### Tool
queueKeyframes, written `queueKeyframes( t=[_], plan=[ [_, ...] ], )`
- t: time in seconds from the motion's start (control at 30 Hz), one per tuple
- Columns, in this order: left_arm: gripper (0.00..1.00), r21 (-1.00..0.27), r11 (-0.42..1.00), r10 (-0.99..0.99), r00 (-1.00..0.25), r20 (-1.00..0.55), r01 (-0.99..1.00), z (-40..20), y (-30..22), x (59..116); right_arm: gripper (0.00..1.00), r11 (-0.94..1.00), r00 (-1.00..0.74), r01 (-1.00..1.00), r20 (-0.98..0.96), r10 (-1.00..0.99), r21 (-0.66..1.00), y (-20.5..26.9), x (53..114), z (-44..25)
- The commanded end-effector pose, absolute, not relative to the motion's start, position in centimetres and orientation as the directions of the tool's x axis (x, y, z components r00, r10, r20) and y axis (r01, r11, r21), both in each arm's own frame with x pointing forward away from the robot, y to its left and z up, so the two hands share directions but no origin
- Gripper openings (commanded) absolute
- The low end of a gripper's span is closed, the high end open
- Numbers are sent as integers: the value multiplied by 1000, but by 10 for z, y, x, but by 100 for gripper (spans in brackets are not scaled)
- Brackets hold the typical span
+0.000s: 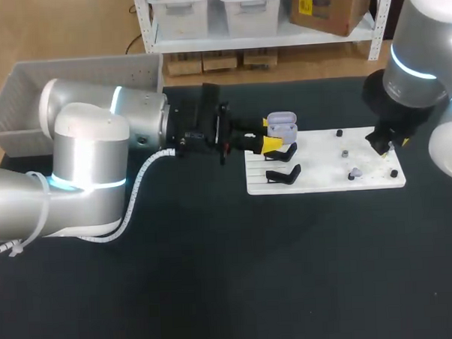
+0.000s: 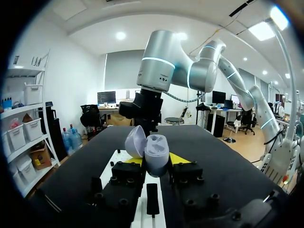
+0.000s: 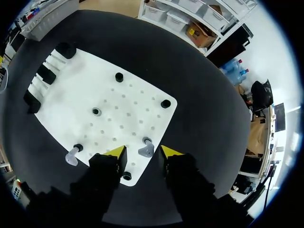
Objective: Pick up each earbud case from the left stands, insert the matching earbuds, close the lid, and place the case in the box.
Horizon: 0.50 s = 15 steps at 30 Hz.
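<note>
Earbud case [image 2: 156,153]: lavender, upright between the yellow tips of the left gripper [image 2: 156,161], above the left end of the white board [image 1: 324,179]
Lid [image 2: 135,141]: swung open and tilted back to one side; the two sockets in the case top show

Left gripper: jaws closed onto the case, one yellow tip against each of its sides. The fingers lie level and point along the table towards the right arm [image 2: 161,71]

Black stands [image 1: 281,153]: two show on the board's left end in the head view, just below the held case, with nothing on them. The right wrist view shows three dark stands along that same edge

Near earbud [image 3: 146,150]: pale grey-lavender, seated on the board near its right edge, beneath and between the right gripper's tips without touching either

Second earbud [image 3: 72,156]: same colour, on the board off to one side of the right gripper, next to a small black peg

Right gripper [image 3: 143,153]: points straight down over the right end of the board. Its jaws are parted with a clear gap on both sides of the near earbud, and it holds nothing

White board: flat, with a grid of small holes and several black pegs [image 3: 119,77] dotted across it

Grey box [image 1: 86,64]: at the far left corner of the table, well apart from the board — the left arm crosses in front of it

Table [image 1: 215,275]: black top, and the board lies right of its middle
</note>
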State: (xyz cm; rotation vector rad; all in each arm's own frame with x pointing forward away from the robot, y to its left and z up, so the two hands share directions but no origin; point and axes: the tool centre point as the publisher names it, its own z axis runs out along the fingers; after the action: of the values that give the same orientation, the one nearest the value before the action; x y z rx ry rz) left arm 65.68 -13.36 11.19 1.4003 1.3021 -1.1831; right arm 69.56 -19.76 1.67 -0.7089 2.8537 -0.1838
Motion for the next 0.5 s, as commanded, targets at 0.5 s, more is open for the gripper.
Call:
queueKeyframes(
  t=[0.5],
  plan=[
    [0,-11,-82,179,4,-984,997,112,-134,657,31,876,-865,-452,-157,-477,-167,-196,694,17]
  ],
)
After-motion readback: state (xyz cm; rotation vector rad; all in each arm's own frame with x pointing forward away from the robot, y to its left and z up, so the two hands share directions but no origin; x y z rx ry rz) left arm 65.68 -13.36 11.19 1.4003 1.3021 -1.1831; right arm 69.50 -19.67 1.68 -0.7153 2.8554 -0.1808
